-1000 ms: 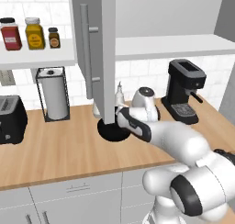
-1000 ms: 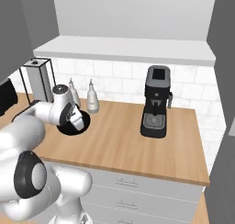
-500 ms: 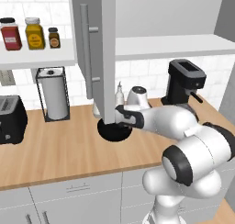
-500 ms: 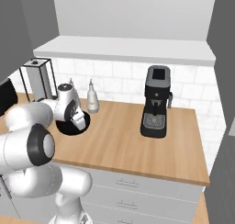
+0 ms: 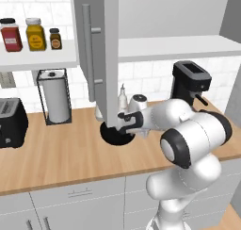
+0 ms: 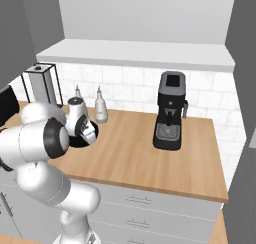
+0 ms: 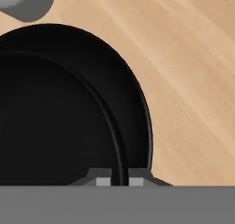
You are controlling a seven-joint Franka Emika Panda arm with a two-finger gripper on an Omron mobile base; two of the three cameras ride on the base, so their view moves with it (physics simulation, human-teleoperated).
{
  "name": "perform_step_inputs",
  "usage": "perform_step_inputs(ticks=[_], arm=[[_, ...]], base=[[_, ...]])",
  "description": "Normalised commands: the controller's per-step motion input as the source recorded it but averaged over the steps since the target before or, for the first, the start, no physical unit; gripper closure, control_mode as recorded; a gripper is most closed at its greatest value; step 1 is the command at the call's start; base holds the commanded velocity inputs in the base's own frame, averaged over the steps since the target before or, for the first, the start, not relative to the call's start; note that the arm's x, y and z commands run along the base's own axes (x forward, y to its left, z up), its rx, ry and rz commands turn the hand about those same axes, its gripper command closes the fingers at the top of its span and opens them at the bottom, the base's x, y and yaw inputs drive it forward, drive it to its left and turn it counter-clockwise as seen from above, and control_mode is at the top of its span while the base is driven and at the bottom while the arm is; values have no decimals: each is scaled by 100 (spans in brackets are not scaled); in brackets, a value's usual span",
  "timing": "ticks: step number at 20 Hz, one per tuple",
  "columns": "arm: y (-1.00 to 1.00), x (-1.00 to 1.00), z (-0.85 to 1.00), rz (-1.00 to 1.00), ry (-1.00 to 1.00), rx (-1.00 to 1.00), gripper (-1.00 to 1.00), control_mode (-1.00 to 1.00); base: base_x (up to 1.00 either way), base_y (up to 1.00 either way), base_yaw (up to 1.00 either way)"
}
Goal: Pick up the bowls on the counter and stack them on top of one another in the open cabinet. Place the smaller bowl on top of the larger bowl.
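The tool (image 7: 119,182) is clamped on the rim of a black bowl (image 7: 55,113), apparently the smaller bowl, which sits near the bench's (image 5: 56,158) back edge, beneath the open cabinet's door (image 5: 96,54).

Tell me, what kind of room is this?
It looks like a kitchen: there's a coffee machine on a wooden counter, a toaster, and spice jars on a shelf.

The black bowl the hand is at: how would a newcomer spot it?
Find the tall open cabinet door hanging over the wooden counter. Just below its lower edge sits a black bowl, with the hand shut on its rim. It is the inner of two nested flat black dishes, unlike the upright bottles behind it.
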Motion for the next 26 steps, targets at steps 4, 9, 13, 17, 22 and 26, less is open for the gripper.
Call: perform_step_inputs(ticks=[4,9,13,17,22,26], arm=[[0,12,-19,0,0,0,100,-100],[1,10,-6,0,0,0,-100,-100],[0,0,25,0,-12,0,-100,-100],[0,0,35,0,-20,2,-100,-100],[-25,-3,15,0,0,3,-100,-100],[-28,0,0,0,0,3,-100,-100]], base=[[0,0,0],[0,0,0],[0,0,0],[0,0,0],[0,0,0],[0,0,0]])
